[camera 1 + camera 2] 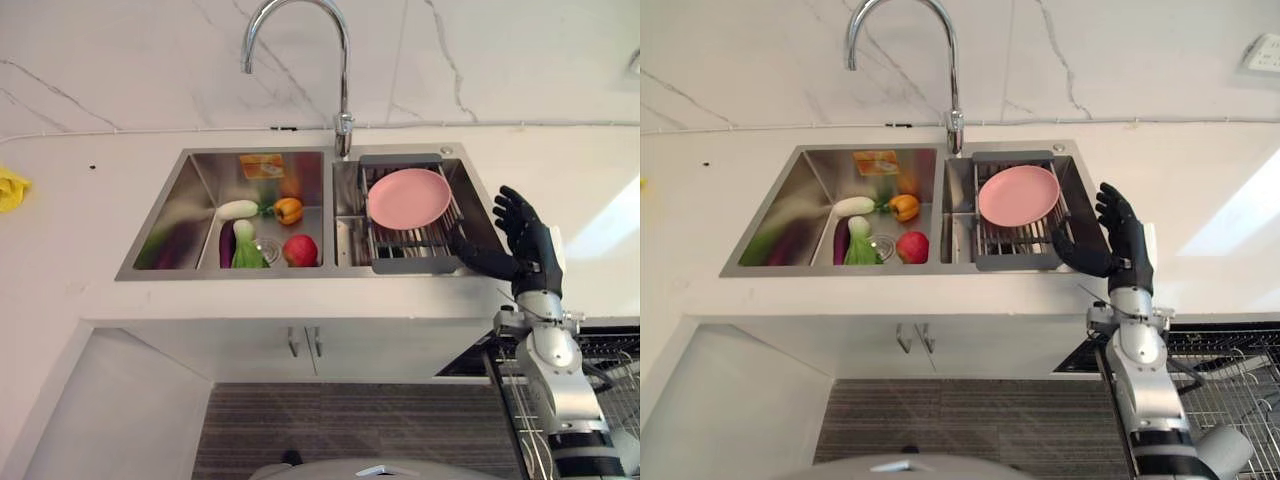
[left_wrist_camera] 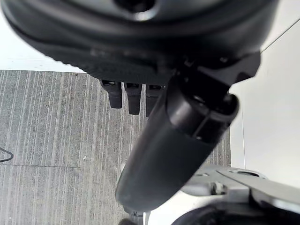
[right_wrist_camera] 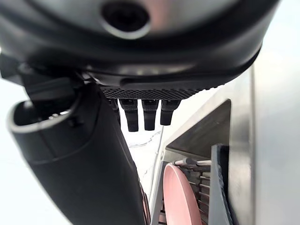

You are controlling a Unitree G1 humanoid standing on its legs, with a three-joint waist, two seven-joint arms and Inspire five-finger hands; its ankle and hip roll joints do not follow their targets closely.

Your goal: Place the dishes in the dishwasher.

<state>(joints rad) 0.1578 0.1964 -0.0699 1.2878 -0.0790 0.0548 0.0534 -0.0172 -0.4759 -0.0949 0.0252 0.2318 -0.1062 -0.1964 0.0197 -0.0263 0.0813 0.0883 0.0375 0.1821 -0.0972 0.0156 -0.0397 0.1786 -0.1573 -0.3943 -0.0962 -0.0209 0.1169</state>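
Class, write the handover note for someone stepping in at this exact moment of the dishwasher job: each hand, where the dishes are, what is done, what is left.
Right hand: open, fingers straight, raised over the counter just right of the drying rack, holding nothing.
Left hand: open, seen above the floor, idle.
Pink plate: lying on the rack set in the sink's right basin, untouched.
Left basin: vegetables and a red fruit, not part of the job.
Dishwasher rack: pulled out at lower right by the right arm; a grey cup visible in the part that shows.
Done: grey cup loaded.
Left: grasp the plate, carry it down into the dishwasher rack.
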